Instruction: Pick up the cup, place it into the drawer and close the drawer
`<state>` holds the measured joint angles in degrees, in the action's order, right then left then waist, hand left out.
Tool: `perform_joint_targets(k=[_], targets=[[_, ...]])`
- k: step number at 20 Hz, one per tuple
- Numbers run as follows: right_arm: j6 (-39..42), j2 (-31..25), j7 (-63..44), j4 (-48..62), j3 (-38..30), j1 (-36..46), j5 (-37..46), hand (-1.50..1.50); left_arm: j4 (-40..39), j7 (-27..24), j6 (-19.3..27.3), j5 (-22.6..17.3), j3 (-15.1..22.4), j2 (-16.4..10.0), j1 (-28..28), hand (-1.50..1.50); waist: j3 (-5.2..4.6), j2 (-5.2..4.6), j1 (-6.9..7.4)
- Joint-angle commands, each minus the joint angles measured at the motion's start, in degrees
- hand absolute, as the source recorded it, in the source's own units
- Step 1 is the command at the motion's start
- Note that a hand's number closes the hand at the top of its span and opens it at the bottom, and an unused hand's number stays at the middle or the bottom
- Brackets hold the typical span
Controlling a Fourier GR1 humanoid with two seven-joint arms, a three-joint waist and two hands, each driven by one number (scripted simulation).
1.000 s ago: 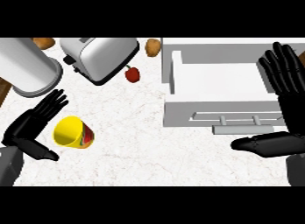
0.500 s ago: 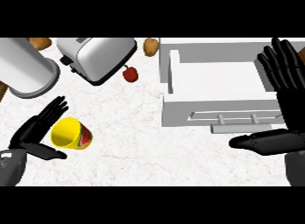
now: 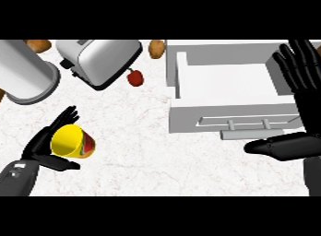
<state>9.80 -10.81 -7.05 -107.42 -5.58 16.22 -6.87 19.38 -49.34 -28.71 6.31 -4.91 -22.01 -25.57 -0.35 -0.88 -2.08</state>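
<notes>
A yellow cup with a red side stands upright on the white counter at the lower left, its mouth facing up. My left hand is open with straight fingers just left of the cup, thumb under it, touching or nearly touching its rim. The white drawer stands pulled open at the upper right, its inside bare and its handle facing me. My right hand rests open at the right edge, fingers up, over the drawer's right side.
A silver toaster lies at the back, with a red pepper beside it. A large grey canister stands at the back left. Brown bread-like items sit along the far edge. Bare marbled counter lies between cup and drawer.
My left hand has slid down and closer to the cup, now cradling its left side. The view has shifted slightly. The right hand has kept its place.
</notes>
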Motion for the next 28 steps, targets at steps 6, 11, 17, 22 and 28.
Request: perform_joint_targets(k=[6,11,17,22,28], targets=[[0.7,0.1,1.0,-0.6,-0.5,-1.8,-0.7,-1.5,-3.5,-11.5,-5.3,1.4,1.4,1.3,-1.5,-1.5,0.01,0.05,-0.41],[1.0,-0.5,0.5,1.5,-0.4,0.9,-0.5,-1.5,-4.9,-11.6,-5.4,1.8,2.3,3.3,-2.8,-1.5,-0.05,-0.24,-0.36],[0.1,-0.3,-1.6,0.9,0.3,1.3,0.2,-1.5,-5.7,-11.7,-11.0,1.4,3.2,3.6,-2.2,-1.5,-0.11,-0.17,-0.31],[0.9,-1.5,0.2,2.8,-2.2,2.0,-1.0,-1.5,-1.8,-14.1,-11.0,0.5,3.7,5.9,-3.4,1.5,-0.01,-0.02,0.35],[0.9,-2.3,-1.0,2.7,-2.7,3.3,-1.2,-1.5,0.6,-20.0,6.1,0.3,1.3,6.2,-3.6,1.5,0.04,0.07,0.32]])
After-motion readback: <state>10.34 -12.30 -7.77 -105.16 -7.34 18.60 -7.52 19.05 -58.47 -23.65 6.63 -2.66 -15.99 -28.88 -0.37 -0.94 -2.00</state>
